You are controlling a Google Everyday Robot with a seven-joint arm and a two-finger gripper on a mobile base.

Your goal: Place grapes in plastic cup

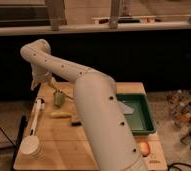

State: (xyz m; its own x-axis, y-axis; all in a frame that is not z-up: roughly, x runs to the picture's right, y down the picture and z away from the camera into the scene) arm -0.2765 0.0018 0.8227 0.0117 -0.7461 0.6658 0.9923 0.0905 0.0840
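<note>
The grapes [59,99] are a small pale green lumpy bunch on the far left part of the wooden table [54,145]. My gripper [54,90] hangs from the white arm's wrist behind and to the left of the grapes. Whether it touches them cannot be told. The plastic cup [30,146] is a short white round cup standing upright at the table's front left corner, well away from the gripper.
A pale yellow banana-like piece [60,114] lies just in front of the grapes. A long white utensil [35,116] lies along the left edge. A green tray [137,114] sits at the right, an orange object [144,147] in front of it. My arm [96,115] crosses the table's middle. Bottles [189,111] stand off to the right.
</note>
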